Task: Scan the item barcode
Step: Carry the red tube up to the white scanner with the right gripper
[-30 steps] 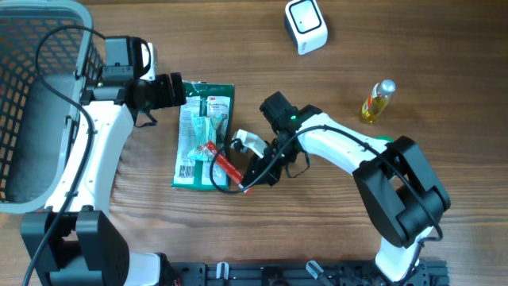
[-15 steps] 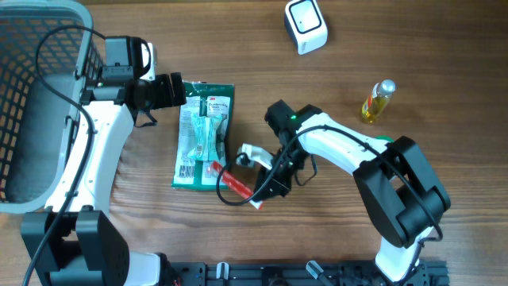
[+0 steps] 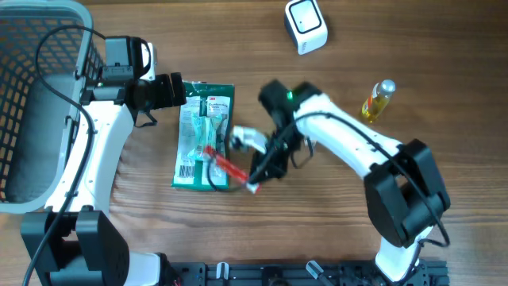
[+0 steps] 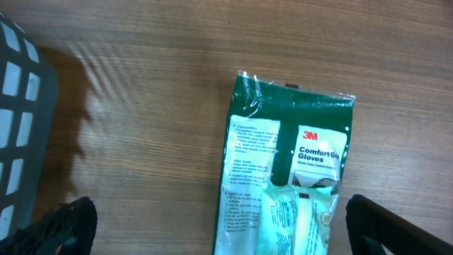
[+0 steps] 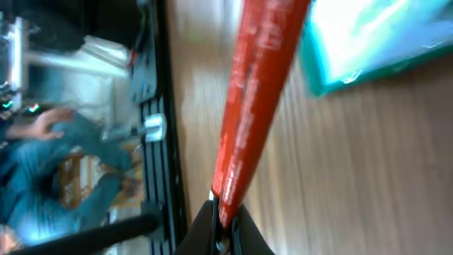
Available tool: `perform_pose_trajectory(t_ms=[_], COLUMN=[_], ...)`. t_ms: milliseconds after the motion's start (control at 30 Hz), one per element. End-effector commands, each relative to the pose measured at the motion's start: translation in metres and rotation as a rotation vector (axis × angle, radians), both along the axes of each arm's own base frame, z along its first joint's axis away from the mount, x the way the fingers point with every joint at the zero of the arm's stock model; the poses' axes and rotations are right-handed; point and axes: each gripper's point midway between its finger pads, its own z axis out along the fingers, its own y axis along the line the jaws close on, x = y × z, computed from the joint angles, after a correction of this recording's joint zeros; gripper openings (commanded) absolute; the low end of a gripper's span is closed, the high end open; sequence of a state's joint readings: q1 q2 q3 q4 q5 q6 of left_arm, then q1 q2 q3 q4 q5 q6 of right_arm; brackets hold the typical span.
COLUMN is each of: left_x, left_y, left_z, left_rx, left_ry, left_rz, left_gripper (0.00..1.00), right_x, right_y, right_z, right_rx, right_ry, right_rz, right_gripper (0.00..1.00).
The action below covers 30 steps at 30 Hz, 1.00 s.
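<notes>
You can read "3M" and "Comfort … Gloves" on the flat green plastic glove package (image 4: 290, 184) in the left wrist view. It has a teal-and-white plastic packet on top, and the overhead view adds a barcode at its near left corner. It lies flat on the wooden table (image 3: 444, 48).

Your left gripper (image 3: 178, 90) hangs wide open and empty at the package's far edge. Your right gripper (image 3: 254, 178) is clamped on a slim red stick (image 5: 258, 92) slanting over the package's right edge. The stick's lettering is too blurred to read.

Only the overhead view shows the white box-shaped scanner (image 3: 305, 26) and the small bottle of yellow liquid (image 3: 379, 101); the grey mesh basket (image 3: 71, 12) shows in the left wrist view too.

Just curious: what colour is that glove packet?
The glove packet is green and white, clearest in the left wrist view.
</notes>
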State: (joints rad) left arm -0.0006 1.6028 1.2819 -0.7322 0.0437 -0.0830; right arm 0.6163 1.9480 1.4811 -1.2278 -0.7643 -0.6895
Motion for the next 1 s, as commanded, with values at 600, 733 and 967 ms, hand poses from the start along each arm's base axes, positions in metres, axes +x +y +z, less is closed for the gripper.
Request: perform_pose_trajectory(t_ms=[600, 733, 967], left_x=[0.002, 0.002, 0.002], left_y=[0.000, 0.000, 0.000], left_z=[0.004, 0.004, 0.004], left_rx=[0.001, 0.001, 0.001], left_ry=[-0.014, -0.014, -0.014], left_rz=[-0.015, -0.015, -0.015], left_gripper=[1.00, 1.00, 1.00], right_x=[0.317, 0.356, 0.390], right_y=[-0.126, -0.153, -0.181], right_z=[0.202, 0.167, 0.089], right_rx=[-0.602, -0.730, -0.939], right_ry=[-1.446, -1.465, -1.417], right_rz=[-0.482, -0.485, -0.381], right_gripper=[0.04, 0.04, 0.04])
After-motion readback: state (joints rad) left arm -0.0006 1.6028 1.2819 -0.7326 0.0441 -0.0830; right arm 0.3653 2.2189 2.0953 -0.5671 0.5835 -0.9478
